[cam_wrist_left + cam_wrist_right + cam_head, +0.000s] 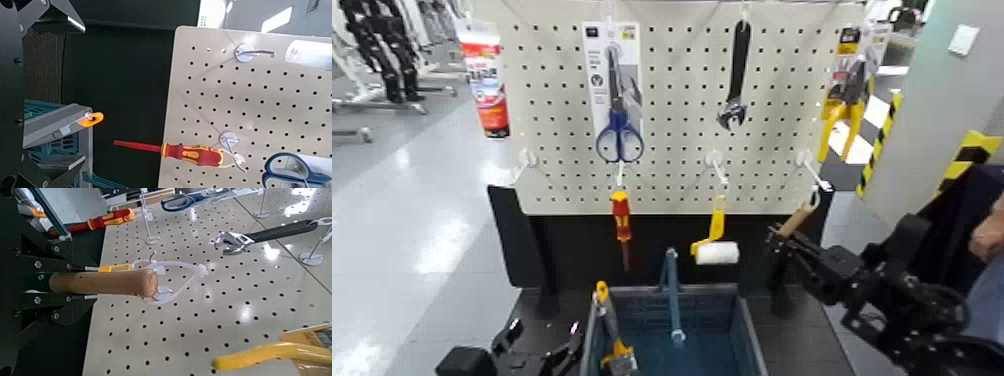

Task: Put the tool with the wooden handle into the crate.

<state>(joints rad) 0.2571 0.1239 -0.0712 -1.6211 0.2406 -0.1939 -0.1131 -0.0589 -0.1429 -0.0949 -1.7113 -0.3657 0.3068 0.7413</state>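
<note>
Resting low at the bottom left of the head view, the left gripper (547,350) sits beside the crate (752,345); its claw is open. On the pegboard (672,110) above hang a red-and-yellow screwdriver (621,222) and, further right, a paint roller (713,245). At the board's lower right, the right gripper (784,238) is raised to a white hook (810,172). Its fingers (39,265) appear clenched on the tool with the wooden handle (102,283), though the blade is hidden. A plastic tie loop is fastened to the handle's rounded end, well above the crate.
</note>
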